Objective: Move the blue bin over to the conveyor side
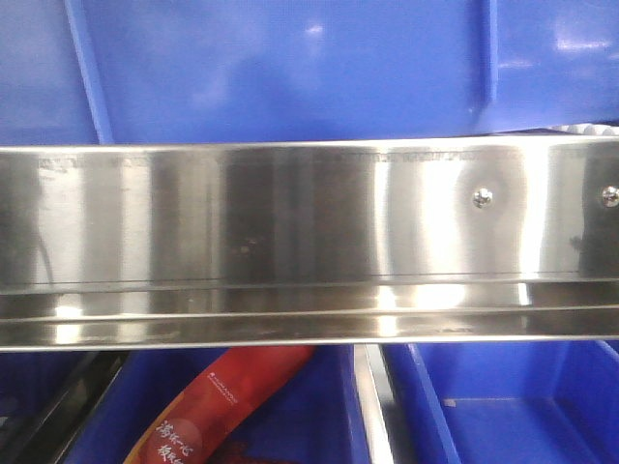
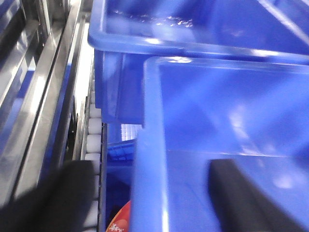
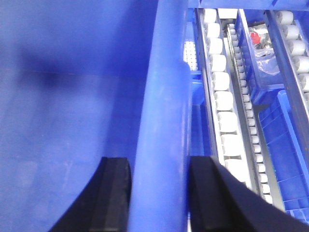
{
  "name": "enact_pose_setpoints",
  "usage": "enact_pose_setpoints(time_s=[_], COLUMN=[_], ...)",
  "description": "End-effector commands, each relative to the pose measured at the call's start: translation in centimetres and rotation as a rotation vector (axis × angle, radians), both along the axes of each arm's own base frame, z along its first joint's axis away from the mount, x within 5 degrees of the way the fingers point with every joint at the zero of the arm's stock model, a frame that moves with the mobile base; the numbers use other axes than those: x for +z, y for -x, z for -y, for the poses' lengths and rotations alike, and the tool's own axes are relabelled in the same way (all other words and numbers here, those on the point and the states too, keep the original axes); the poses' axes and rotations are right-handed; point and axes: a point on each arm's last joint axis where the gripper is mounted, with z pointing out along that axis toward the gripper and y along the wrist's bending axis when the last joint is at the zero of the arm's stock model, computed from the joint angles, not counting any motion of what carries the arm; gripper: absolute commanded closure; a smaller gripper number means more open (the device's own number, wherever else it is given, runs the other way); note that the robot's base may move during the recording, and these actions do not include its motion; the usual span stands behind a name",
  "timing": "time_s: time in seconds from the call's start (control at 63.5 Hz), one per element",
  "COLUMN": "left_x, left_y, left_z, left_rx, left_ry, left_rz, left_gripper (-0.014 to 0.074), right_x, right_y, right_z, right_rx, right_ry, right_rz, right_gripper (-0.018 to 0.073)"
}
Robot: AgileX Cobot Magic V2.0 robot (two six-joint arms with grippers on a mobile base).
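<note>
Gripped at rim of blue bin [image 3: 72,87] by right tool [image 3: 159,163], tight on both sides, lower centre of frame. Straddled at wall by left tool [image 2: 149,169], spread apart, bottom of frame. Flanked by white rollers [image 3: 224,111], upper right.

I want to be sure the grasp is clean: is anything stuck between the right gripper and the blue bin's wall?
Nothing visible. The right gripper straddles the rim of the large glossy bright-blue plastic bin, one black jaw inside and one outside. Both sit close against the wall with nothing between.
</note>
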Motion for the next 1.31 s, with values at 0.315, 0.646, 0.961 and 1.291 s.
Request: enact_pose_setpoints(time_s=[0.315,0.646,0.961,1.291], left_x=[-2.6,-3.3,-3.7,-3.8], left_y=[-2.5,-3.0,-2.6,-2.5], left_z=[0.4,0.6,0.7,0.8], left_rx=[-0.05,-0.064,-0.093,-0.101], left_ry=[0.001,0.019,0.009,0.008], left_rz=[-0.145,-0.17,-0.228,-0.253], left_gripper=[0.0179,0.0228,0.0228,0.0248], right_x=[0.4,0.4,0.4,0.4], right_y=[0.2,0.2,0.2,0.2], right_z=[0.0,0.0,0.0,0.0], right_rx=[0.012,0.012,0.012,0.012], right_ry=[0.008,0.008,0.008,0.008], right_rz=[0.024,0.024,0.024,0.024], right_gripper=[0.0629,0.0629,0.0629,0.0629])
